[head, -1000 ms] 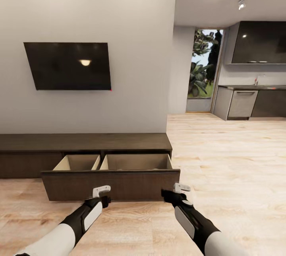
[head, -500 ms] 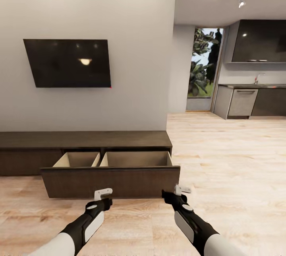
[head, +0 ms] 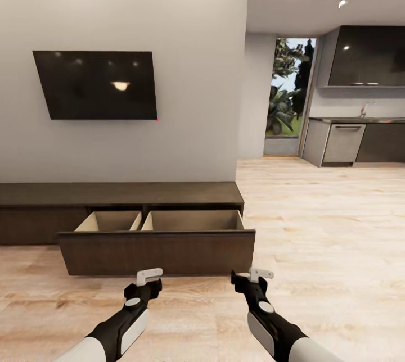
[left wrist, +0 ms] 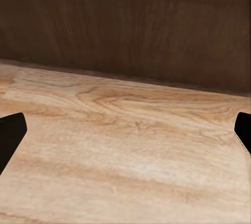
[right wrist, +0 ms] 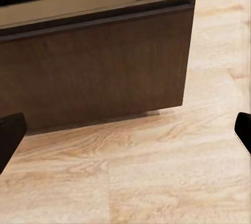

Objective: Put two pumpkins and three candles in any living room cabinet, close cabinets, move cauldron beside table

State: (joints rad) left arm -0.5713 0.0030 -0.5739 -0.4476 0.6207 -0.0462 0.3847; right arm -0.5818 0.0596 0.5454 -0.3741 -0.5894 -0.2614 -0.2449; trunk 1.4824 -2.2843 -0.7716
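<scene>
Dark-brown, long, low wooden cabinet (head: 121, 195) stood with its drawer (head: 156, 252) pulled out; before it both claws, left (head: 149, 277) and right (head: 254, 275), hung released.

Dark cabinet (left wrist: 136, 25) front above wooden floor (left wrist: 125, 151)

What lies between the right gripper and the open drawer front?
Only bare wooden floor: the right wrist view shows planks running up to the cabinet's open drawer front, and the head view shows the right gripper short of it.

Pulled-out cabinet (head: 156, 252) drawer (top open) blocks bare floor (head: 315, 238).
</scene>
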